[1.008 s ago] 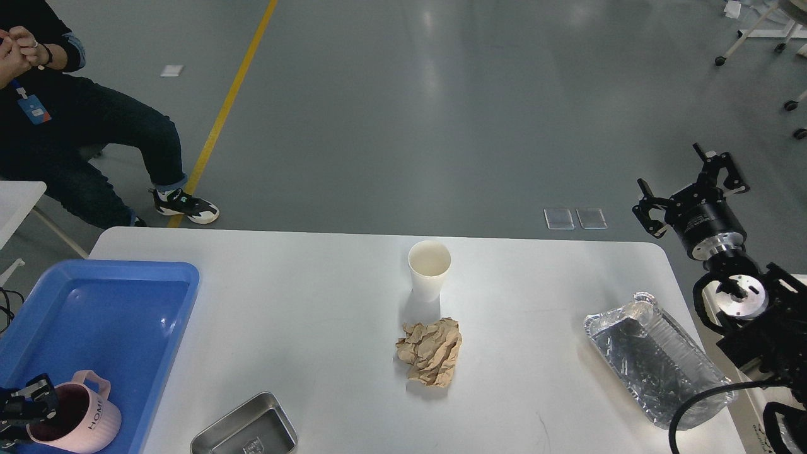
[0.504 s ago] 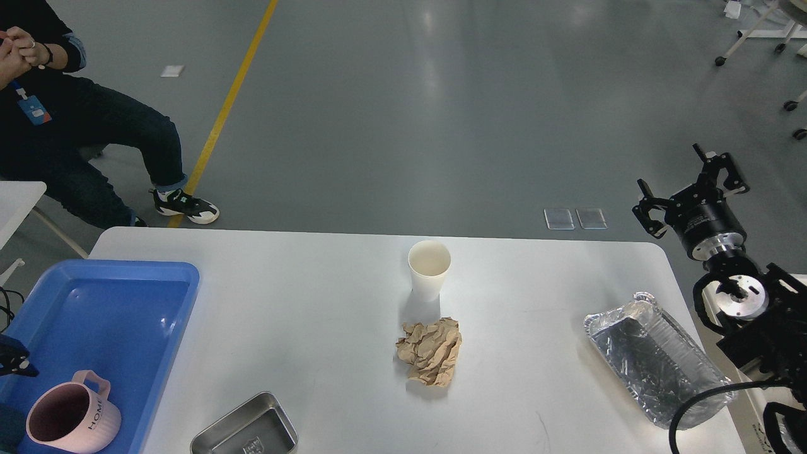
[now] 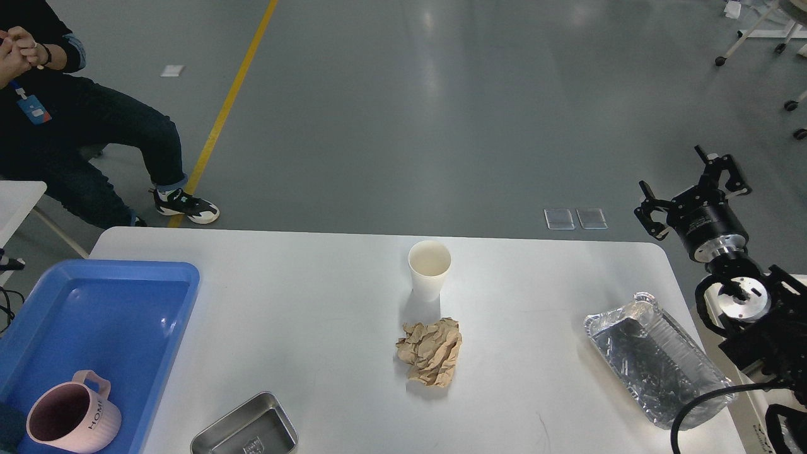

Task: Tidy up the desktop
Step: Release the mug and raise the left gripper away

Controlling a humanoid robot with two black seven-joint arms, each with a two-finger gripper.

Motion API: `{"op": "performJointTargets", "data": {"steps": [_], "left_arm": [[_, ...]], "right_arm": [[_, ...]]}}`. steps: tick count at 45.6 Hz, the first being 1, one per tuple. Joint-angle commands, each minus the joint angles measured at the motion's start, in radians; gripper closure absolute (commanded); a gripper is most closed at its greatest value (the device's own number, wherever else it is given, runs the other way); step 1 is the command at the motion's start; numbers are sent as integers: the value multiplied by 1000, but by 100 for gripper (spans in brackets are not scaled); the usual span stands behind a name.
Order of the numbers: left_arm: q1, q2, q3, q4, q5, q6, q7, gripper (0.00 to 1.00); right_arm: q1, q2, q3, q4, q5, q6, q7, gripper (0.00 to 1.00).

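The white desktop [image 3: 315, 302] carries a white paper cup [image 3: 429, 268] standing upright at the middle back and a crumpled brown paper ball [image 3: 430, 358] just in front of it. A foil container [image 3: 656, 360] lies at the right, and a small steel tray [image 3: 246, 430] sits at the front edge. A pink mug [image 3: 72, 419] stands in the blue tray [image 3: 126, 271] at the left. My right gripper [image 3: 693, 189] hangs open past the desktop's far right corner, holding nothing. Of my left gripper only a small dark tip [image 3: 11, 263] shows at the left edge.
A seated person [image 3: 75, 126] is at the far left behind the table. A second white table's corner [image 3: 19, 195] juts in at the left. My right arm [image 3: 750, 315] and its cable run along the desktop's right edge beside the foil container.
My left gripper has let go of the pink mug and risen up the left edge, almost out of view. The mug stays in the blue tray. The right arm has barely shifted.
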Motion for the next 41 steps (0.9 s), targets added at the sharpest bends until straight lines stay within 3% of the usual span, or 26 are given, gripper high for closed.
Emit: {"op": "performJointTargets", "data": {"steps": [1, 4, 10, 15, 25, 31, 36, 41], "left_arm": [[0, -6, -32, -5, 28, 76, -12, 8], [-4, -21, -41, -9, 93, 86, -39, 8], [-12, -75, -52, -9, 278, 138, -209, 8], [-12, -110, -55, -15, 330, 180, -277, 7], [-6, -180, -58, -104, 339, 211, -314, 5], [3, -184, -36, -135, 367, 234, -308, 5], [19, -164, 11, -195, 463, 211, -275, 5], [23, -120, 80, -221, 479, 169, -214, 5]], "right_arm": [[-2, 1, 0, 0, 0, 0, 0, 0], [-2, 4, 0, 0, 0, 0, 0, 0], [-2, 5, 0, 0, 0, 1, 0, 0], [0, 5, 0, 0, 0, 0, 0, 0], [0, 7, 0, 0, 0, 0, 0, 0], [-2, 5, 0, 0, 0, 0, 0, 0], [-3, 2, 0, 0, 0, 0, 0, 0], [-3, 4, 0, 0, 0, 0, 0, 0]]}}
